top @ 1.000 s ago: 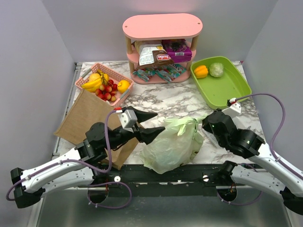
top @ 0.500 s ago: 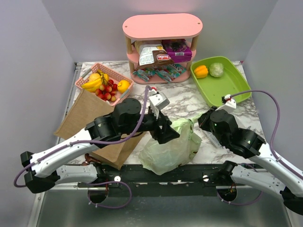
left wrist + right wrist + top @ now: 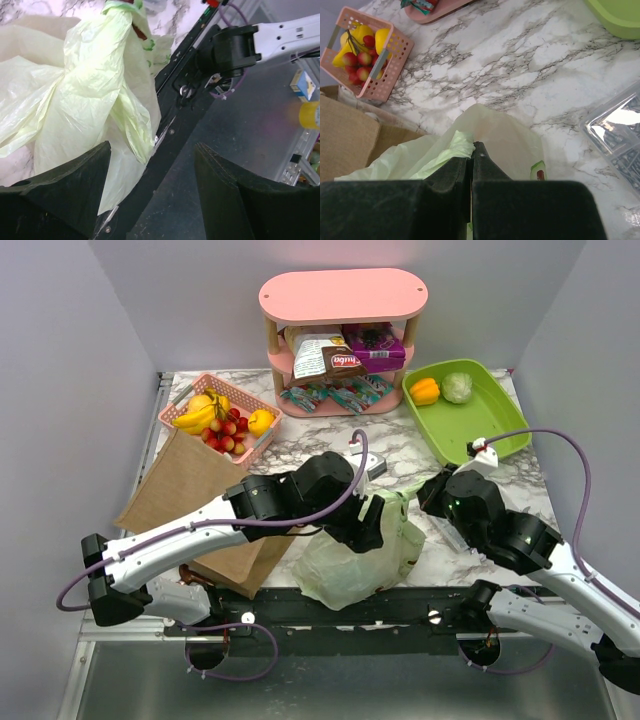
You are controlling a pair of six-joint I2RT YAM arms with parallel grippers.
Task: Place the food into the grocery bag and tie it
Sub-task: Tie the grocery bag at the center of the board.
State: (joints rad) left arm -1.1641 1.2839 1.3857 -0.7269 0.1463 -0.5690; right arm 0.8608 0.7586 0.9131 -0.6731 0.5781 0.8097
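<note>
We've got a pink shelf (image 3: 343, 295) at the back, pink basket (image 3: 181, 397) left, green tray (image 3: 475, 430) right, brown paper bag (image 3: 175, 485) flat on the marble table (image 3: 320, 445).

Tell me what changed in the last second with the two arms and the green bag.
The left gripper swung rightward from beside the brown paper bag to over the grocery bag, jaws open, gripping nothing. The right gripper stayed shut on the bag's bunched top. The pink basket, shelf and green tray did not move.
</note>
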